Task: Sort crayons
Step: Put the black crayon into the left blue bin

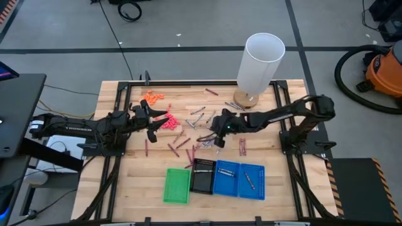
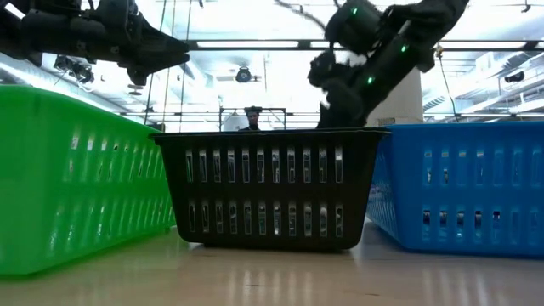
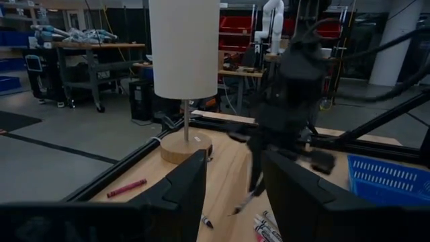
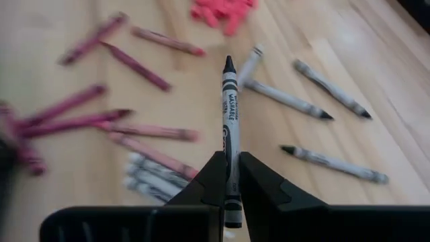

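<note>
Right gripper (image 4: 230,176) lifted above table centre, jaws pinching grey crayon (image 4: 229,114), label reads "WASHABLE"; loose crayons (image 1: 182,143) scattered on wood below, pink-red bits (image 1: 168,123) nearby. Left gripper (image 3: 232,191) jaws spread, hovering left of pile. Lamp (image 1: 259,66) behind; trays (image 1: 215,179) at front

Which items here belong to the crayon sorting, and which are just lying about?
Part of the job:
- loose crayons scattered mid-table
- grey crayon held in the right gripper
- green tray, black tray, two blue trays
- left gripper, open, above the table

Just lying about:
- white lamp
- orange bits
- pink-red bits
</note>
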`<state>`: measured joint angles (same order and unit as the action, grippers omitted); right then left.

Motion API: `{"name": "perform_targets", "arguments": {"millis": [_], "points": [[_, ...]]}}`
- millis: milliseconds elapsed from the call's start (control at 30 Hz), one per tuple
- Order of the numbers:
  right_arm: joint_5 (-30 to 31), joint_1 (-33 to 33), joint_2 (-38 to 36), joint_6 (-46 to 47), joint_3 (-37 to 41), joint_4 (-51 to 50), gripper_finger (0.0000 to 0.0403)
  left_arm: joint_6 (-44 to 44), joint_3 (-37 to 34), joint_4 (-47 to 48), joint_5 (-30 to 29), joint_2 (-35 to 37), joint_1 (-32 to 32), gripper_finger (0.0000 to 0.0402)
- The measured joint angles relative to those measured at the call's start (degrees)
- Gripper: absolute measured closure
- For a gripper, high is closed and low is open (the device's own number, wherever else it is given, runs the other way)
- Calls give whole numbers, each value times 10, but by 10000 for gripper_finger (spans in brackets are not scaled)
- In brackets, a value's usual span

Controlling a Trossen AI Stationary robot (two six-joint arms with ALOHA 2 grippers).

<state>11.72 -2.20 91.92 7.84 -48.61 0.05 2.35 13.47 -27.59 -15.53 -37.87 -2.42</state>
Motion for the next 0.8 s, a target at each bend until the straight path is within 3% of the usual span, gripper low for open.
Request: {"name": "perform_targets", "arguments": {"millis": [367, 800], "points": [[-30, 81, -53, 20, -1, 0, 363, 0, 0, 3, 0, 0, 0, 244], [-10, 152, -58, 66, -1, 4, 363, 18, 0, 5, 0, 0, 0, 244]]}}
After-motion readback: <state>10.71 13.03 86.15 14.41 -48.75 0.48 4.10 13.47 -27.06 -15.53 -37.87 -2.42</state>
